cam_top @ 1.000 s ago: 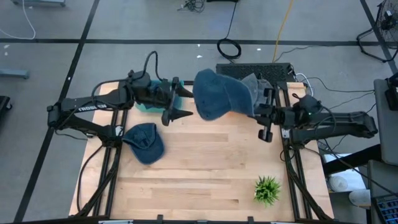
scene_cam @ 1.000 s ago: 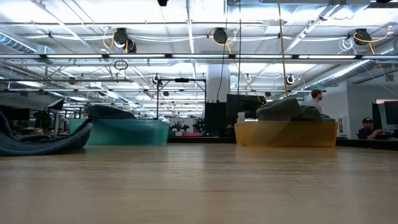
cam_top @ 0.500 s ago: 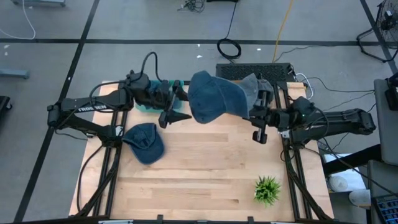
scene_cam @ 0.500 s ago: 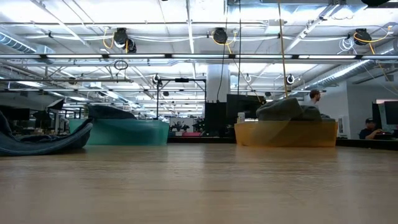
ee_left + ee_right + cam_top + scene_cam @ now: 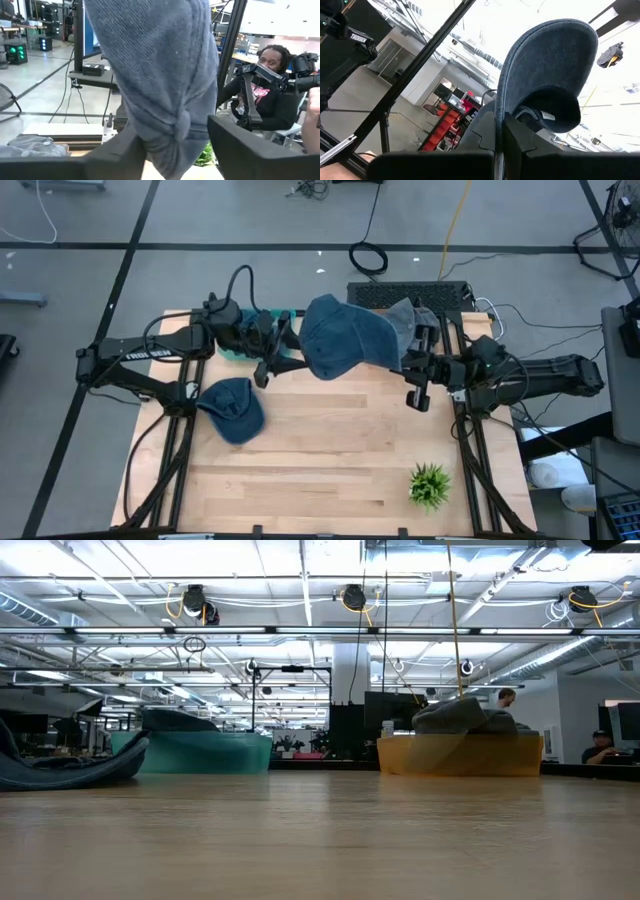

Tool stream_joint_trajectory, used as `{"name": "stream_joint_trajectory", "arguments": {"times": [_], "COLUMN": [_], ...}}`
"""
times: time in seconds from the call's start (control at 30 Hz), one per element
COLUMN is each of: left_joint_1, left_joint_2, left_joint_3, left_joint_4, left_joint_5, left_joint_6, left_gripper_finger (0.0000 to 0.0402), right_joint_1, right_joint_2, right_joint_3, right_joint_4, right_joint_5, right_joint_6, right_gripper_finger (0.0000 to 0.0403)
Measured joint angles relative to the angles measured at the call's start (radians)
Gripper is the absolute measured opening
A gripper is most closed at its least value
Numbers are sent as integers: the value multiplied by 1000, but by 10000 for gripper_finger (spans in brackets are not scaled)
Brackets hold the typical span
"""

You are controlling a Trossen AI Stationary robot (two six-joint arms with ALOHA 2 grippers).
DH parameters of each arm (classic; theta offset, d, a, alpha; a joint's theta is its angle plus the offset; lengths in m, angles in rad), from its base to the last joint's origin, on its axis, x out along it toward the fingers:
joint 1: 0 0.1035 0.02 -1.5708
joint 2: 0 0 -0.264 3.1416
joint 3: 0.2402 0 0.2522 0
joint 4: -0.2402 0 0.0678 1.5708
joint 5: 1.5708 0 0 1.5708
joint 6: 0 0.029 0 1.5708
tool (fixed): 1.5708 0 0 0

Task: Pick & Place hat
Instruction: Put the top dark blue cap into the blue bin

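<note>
Two grippers are meeting over the table's far edge. From above, you are seeing the right gripper holding the blue denim cap aloft, presenting it to the left gripper for a handover; a second dark blue cap is lying flat below. At table level, neither arm is showing. Through the left wrist, fingers are straddling the cloth, still parted. Through the right wrist, jaws are clamping the brim.

Open industrial lab hall: ceiling cable reels, workstation monitors, concrete floor.
</note>
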Motion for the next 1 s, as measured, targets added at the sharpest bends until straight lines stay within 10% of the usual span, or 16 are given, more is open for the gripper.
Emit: {"name": "stream_joint_trajectory", "arguments": {"times": [0.5, 0.77, 1.0], "left_joint_1": [0, 19, 64], "left_joint_2": [0, -57, -204], "left_joint_3": [0, 0, 0], "left_joint_4": [12, 29, -13], "left_joint_5": [0, -16, -17], "left_joint_6": [-5, 19, -22], "left_gripper_finger": [23, 21, 21], "right_joint_1": [0, 0, 0], "right_joint_2": [24, 9, -12], "right_joint_3": [0, 0, 2], "right_joint_4": [-11, -13, -49], "right_joint_5": [-30, 2, 288], "right_joint_6": [-3, 28, 62], "right_gripper_finger": [6, 62, 127]}}
